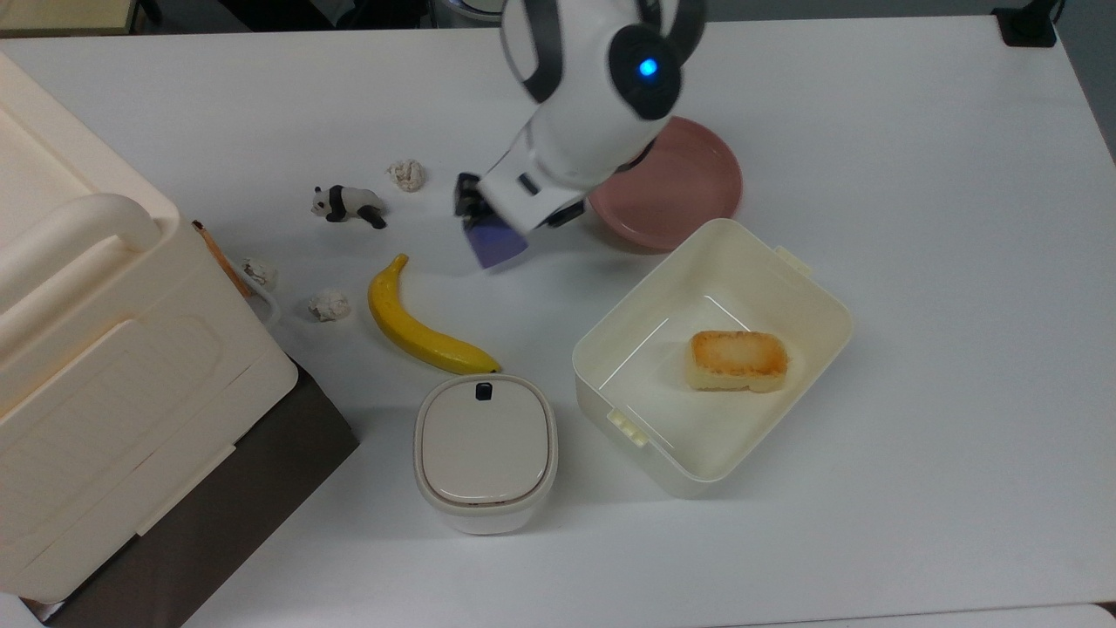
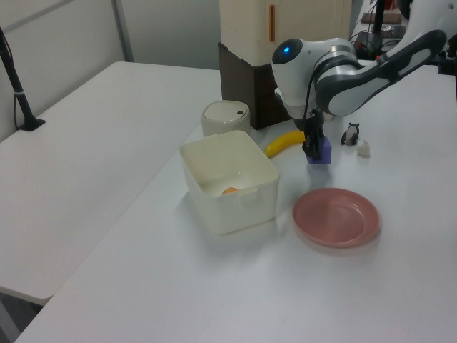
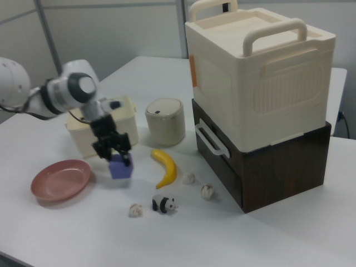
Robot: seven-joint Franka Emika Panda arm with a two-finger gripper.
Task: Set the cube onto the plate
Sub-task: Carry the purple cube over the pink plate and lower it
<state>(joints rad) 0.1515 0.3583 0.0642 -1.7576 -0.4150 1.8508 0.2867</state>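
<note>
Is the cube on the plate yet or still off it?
Off it. The cube is held in the gripper, beside the banana; the pink plate lies bare.

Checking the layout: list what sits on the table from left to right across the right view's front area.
plate → cube, held in the gripper → panda figure → crumpled ball → dark base box.
</note>
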